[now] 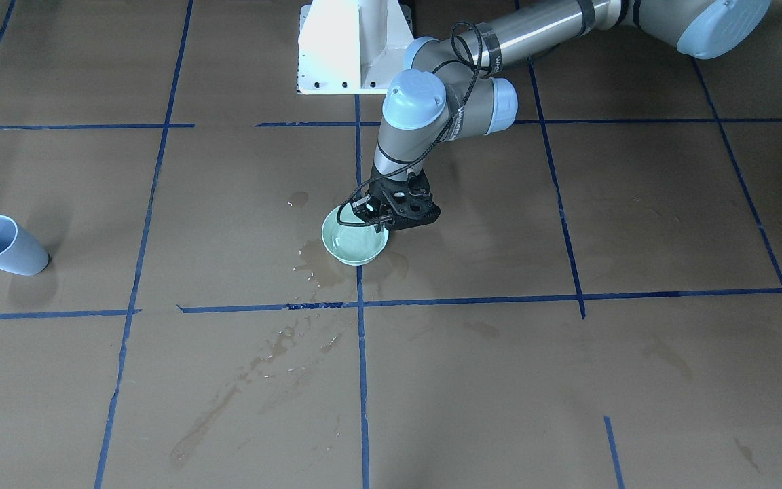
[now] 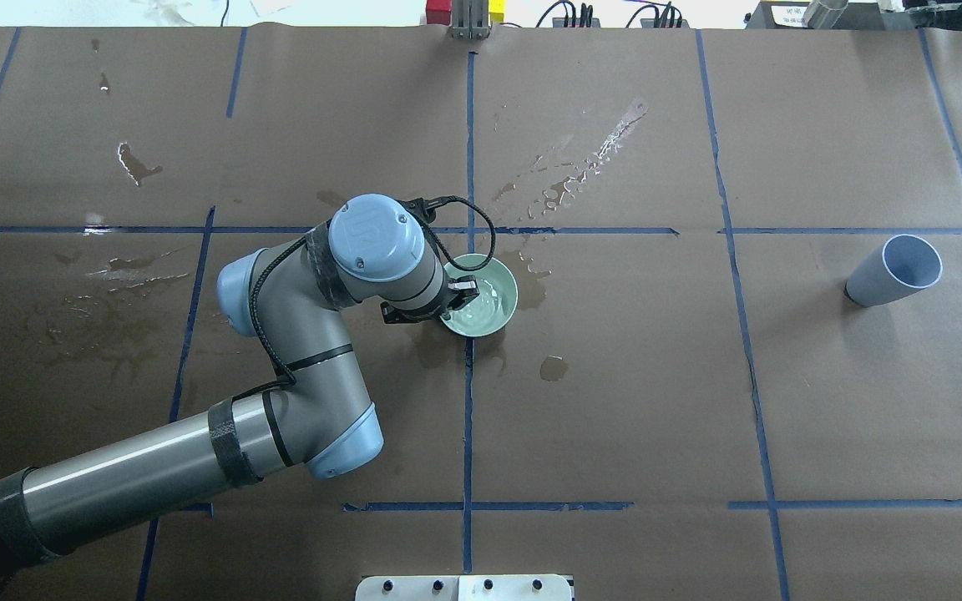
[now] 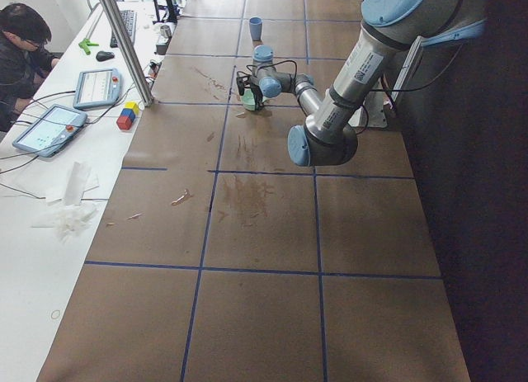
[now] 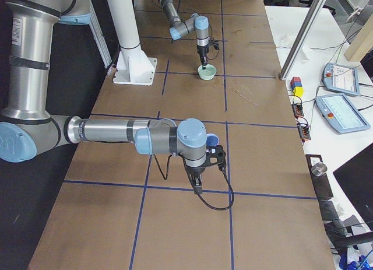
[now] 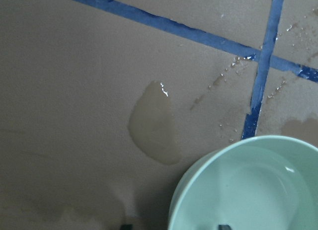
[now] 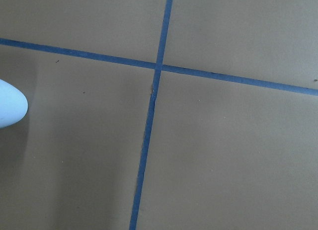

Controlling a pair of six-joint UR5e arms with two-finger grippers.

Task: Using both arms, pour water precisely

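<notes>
A pale green bowl (image 2: 493,305) stands near the table's middle with clear water (image 2: 474,310) in it. It also shows in the front view (image 1: 355,248) and the left wrist view (image 5: 198,190). My left gripper (image 2: 458,294) points down at the bowl's rim on the robot's left. In the left wrist view its two fingertips (image 5: 223,226) stand apart, one inside and one outside the rim. My right gripper (image 4: 198,178) shows only in the right side view, pointing down near a blue cup (image 4: 214,143). I cannot tell whether it is open or shut.
The pale blue cup (image 2: 894,271) stands upright far to the robot's right, apart from the bowl. Wet stains and puddles (image 2: 581,171) lie on the brown paper around and beyond the bowl. The white pedestal (image 1: 354,44) stands at the robot's side. An operator (image 3: 21,48) sits at the side table.
</notes>
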